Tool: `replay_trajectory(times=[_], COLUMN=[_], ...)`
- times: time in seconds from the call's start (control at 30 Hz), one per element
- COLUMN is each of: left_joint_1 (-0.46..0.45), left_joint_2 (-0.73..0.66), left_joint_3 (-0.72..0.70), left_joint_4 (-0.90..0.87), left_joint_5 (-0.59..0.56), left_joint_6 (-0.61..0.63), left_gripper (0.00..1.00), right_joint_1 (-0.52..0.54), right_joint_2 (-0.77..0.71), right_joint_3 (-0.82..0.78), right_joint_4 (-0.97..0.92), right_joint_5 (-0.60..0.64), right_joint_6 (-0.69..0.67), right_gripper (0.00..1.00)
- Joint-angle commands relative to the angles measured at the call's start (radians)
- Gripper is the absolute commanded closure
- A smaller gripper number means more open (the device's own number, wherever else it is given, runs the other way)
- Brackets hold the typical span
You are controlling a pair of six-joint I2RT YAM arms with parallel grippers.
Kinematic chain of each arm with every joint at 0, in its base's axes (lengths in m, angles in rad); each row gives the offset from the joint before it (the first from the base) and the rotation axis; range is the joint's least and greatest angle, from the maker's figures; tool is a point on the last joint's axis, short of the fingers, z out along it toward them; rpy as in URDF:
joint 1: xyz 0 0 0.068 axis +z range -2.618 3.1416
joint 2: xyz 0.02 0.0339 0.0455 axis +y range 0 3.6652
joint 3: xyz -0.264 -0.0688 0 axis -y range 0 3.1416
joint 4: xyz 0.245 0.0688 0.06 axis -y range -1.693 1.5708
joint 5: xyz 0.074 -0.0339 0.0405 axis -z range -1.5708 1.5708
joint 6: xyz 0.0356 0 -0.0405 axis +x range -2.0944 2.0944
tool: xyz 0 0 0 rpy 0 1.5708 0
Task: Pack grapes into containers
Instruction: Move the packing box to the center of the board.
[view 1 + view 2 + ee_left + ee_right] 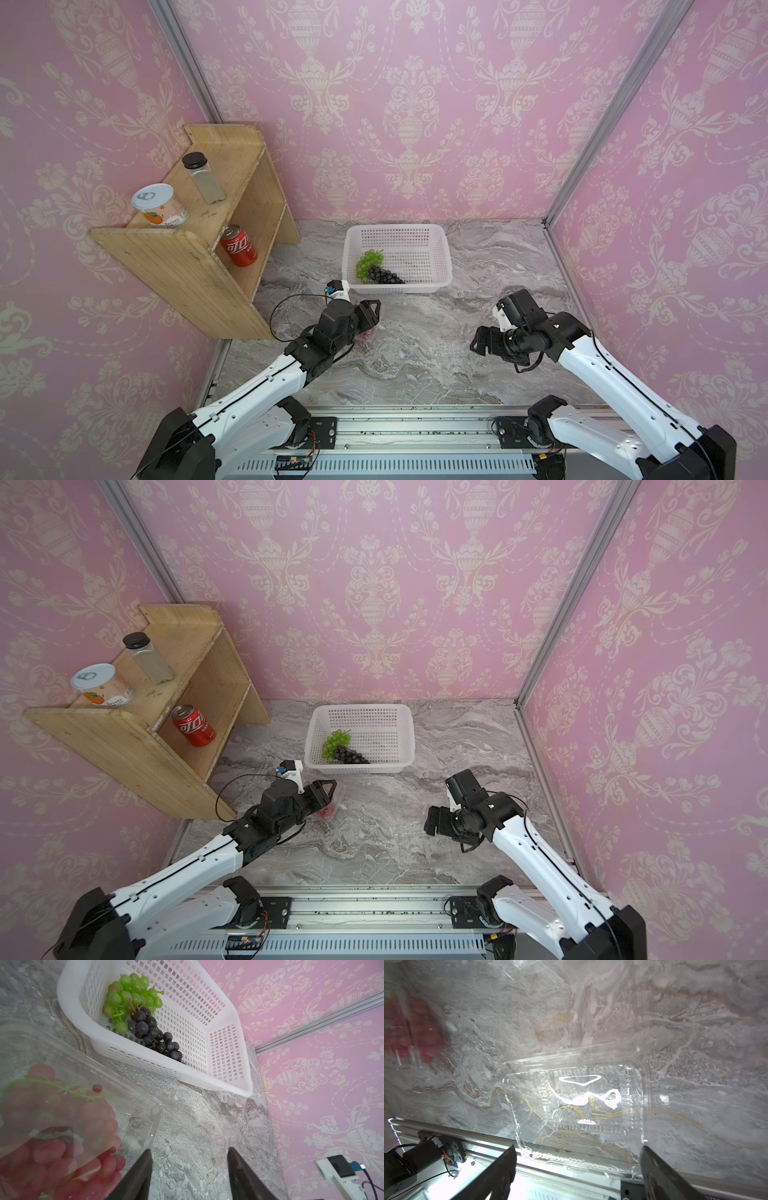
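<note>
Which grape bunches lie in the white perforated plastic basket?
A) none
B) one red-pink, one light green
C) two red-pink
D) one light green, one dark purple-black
D: a light green bunch and a dark purple-black bunch lie together inside the white perforated basket.

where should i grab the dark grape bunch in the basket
Probably from straight above. The dark bunch lies flat along the near wall of the basket, and that wall blocks a sideways reach. Close the jaws across its thick middle, not lengthwise. Its stem end lies against the green bunch, so gripping there risks catching both.
</note>
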Motion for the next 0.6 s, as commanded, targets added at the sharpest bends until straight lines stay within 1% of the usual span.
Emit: replay_trajectory(times=[0.0, 0.1, 0.27, 0.37, 0.57], left_joint_1=[-0.01, -0.01, -0.01, -0.009, -0.009], left_joint_2=[-0.007, -0.018, -0.016, -0.012, -0.005], left_joint_3=[-0.017, -0.023, -0.028, -0.034, -0.031], left_joint_4=[0.055, 0.051, 0.057, 0.07, 0.07], left_joint_5=[0.02, 0.018, 0.018, 0.02, 0.02], left_joint_6=[-0.001, 0.0, -0.003, -0.01, -0.014], left_gripper=[0.41, 0.41, 0.4, 0.4, 0.41], right_joint_1=[-0.011, -0.026, -0.035, -0.036, -0.032], right_joint_2=[-0.006, 0.015, 0.048, 0.074, 0.152], right_joint_3=[-0.021, -0.04, -0.084, -0.099, -0.098], right_joint_4=[-0.029, -0.02, 0.061, 0.113, 0.234], right_joint_5=[0.048, 0.067, 0.029, 0.03, -0.035], right_joint_6=[0.033, 0.034, 0.054, 0.057, 0.073], right_gripper=[0.07, 0.07, 0.07, 0.07, 0.09])
